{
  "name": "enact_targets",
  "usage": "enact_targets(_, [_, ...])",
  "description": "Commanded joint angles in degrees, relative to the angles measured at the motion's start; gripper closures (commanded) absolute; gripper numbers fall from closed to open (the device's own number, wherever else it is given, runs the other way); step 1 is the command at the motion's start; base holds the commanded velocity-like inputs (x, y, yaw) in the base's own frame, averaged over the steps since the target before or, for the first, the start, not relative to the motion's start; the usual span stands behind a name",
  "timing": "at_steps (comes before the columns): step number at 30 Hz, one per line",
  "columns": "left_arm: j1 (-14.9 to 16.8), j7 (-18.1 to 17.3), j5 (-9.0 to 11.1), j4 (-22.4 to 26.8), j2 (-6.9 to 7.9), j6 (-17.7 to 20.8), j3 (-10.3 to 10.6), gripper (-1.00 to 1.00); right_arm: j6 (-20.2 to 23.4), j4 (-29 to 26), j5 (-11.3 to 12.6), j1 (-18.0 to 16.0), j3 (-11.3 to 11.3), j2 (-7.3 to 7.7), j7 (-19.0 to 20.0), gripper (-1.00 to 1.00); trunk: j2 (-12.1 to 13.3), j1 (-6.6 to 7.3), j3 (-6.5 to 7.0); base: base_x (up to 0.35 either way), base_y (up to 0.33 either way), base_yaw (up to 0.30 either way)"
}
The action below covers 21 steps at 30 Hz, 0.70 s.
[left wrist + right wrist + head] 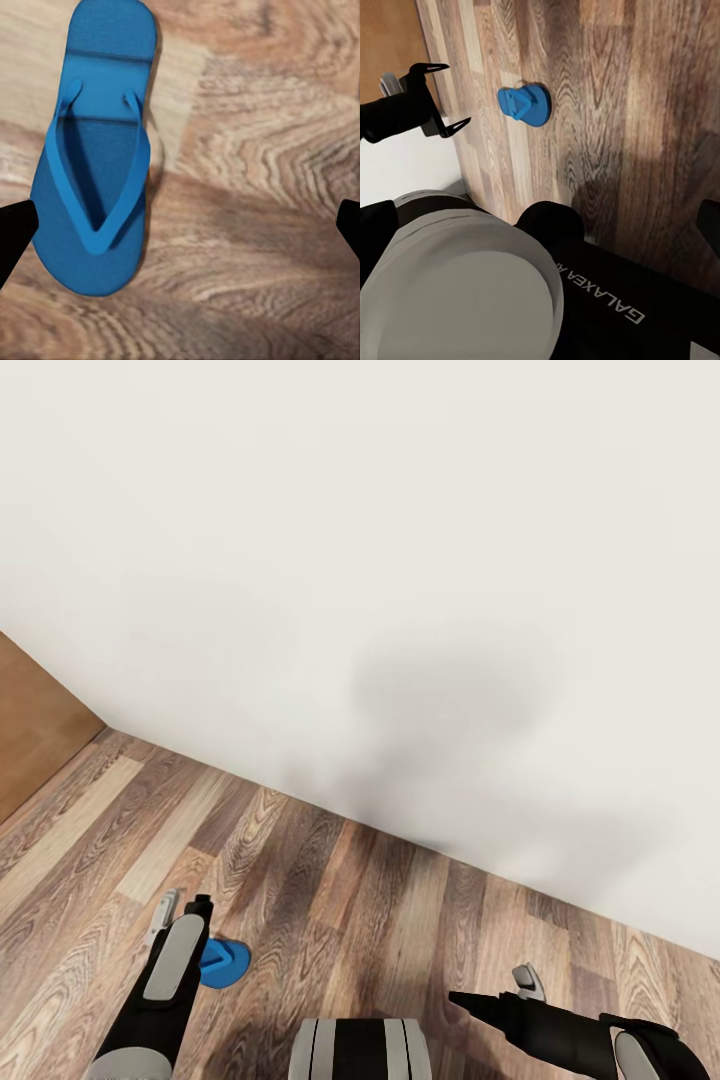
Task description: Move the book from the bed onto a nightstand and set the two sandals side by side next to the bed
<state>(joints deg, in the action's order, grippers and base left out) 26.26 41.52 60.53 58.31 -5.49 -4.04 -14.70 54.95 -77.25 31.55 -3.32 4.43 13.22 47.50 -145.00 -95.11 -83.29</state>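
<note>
Blue sandal [94,150] flat on wood floor [255,187]; left gripper [441,96] above it, jaws spread. Descend centred, pinch across the sole edge. Right gripper [500,990]: state unclear.

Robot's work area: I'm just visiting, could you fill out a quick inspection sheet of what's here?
Surface: wood-plank floor, bare wall behind.
Job's things: one blue sandal lying flat on the floor, straps up.
Clutter: nothing seen.
Grippers: left gripper open, above the floor beside the sandal, holding nothing; right gripper state cannot be told.
Cables: nothing seen.
Surroundings: brown door at left; robot's trunk below.
</note>
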Motion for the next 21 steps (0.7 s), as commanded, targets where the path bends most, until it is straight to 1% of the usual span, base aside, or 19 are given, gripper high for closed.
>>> enact_targets(1, [0.09, 0.29, 0.6, 0.06, -0.04, -0.61, -0.07, -1.0, 0.24, 0.0, -0.08, -0.02, 0.05, 0.01, 0.22, -1.0, -0.01, 0.01, -0.04, 0.0, 0.0, 0.0])
enact_targets(17, [0.94, 1.52, 0.73, -0.02, -0.11, -1.2, 0.0, -1.0, 0.24, 0.0, -0.08, -0.02, 0.0, -0.03, 0.22, -1.0, -0.01, 0.01, -0.04, 0.0, 0.0, 0.0])
enact_targets(21, [1.04, 2.28, 1.14, -0.03, -0.14, -1.15, 0.01, -1.0, 0.24, 0.0, -0.08, -0.02, 0.02, -0.03, 0.22, -1.0, -0.01, 0.01, -0.04, 0.0, 0.0, 0.0])
